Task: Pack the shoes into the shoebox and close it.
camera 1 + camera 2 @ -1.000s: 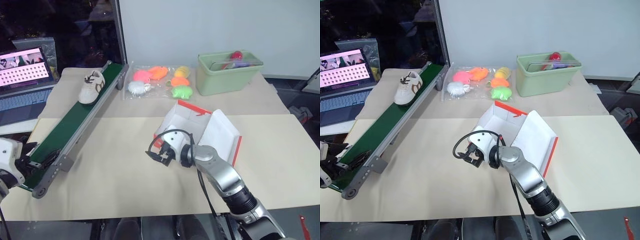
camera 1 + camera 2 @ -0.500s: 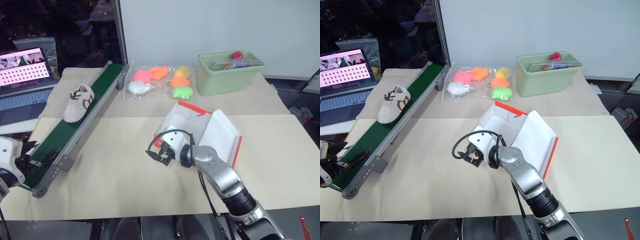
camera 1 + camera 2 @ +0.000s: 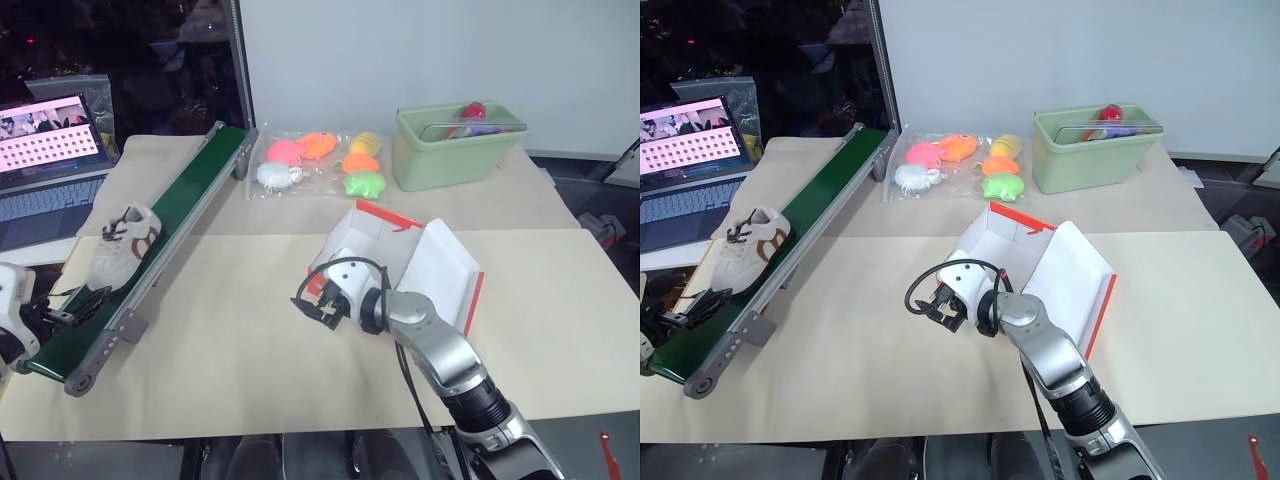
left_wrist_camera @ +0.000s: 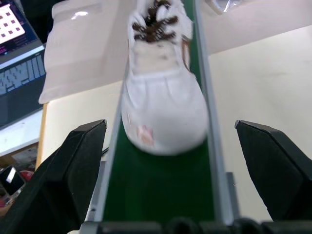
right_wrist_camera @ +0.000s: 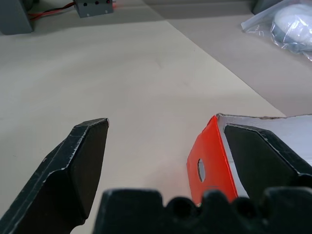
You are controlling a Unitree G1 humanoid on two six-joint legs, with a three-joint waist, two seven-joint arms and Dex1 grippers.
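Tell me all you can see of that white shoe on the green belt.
The shoe is a white low sneaker with dark brown laces and brown side trim. It lies on the sloping green conveyor belt, near its lower end, toe pointing down the slope. The left claw waits open just below, not touching it.

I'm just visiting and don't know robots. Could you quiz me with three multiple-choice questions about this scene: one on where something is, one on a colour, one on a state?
1. Where is the white sneaker?
A. in the shoebox
B. on the green conveyor belt
C. in the green bin

2. What colour is the shoebox outside?
A. blue
B. orange-red
C. black

3. How is the shoebox's lid?
A. flipped open
B. shut
C. taped down

Answers:
1 B: the sneaker lies on the conveyor belt, just ahead of the left gripper, whose fingers are spread.
2 B: the box's wall is orange-red.
3 A: its white inside shows.
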